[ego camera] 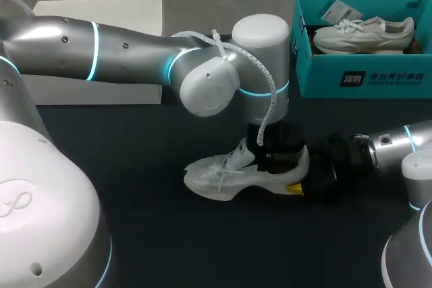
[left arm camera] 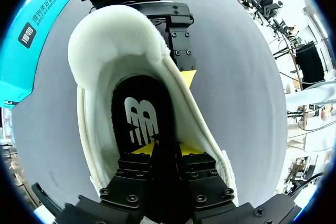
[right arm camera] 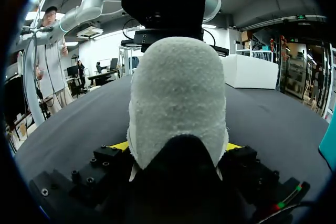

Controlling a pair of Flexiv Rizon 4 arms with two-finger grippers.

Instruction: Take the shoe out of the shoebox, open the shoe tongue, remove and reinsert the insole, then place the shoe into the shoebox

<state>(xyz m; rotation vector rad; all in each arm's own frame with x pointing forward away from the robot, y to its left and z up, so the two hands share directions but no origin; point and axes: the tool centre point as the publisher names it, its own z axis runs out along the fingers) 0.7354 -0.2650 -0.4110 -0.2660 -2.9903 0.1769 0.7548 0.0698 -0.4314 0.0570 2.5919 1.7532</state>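
Left wrist view, closest in: the white shoe stands on its sole with its mouth wide open. Its heel collar is padded and cream, and a black insole with a white logo lies inside. The shoe sits mid-tabletop, toe toward my left. Dark tabletop spreads wide ahead of the toe and along the near side. Farther back the teal shoebox holds a second white shoe, well apart, and a white box sits far left. My left gripper reaches down into the mouth, fingers nearly together, pinching a dark strip that runs on from the insole. My right gripper clamps the heel from both sides.
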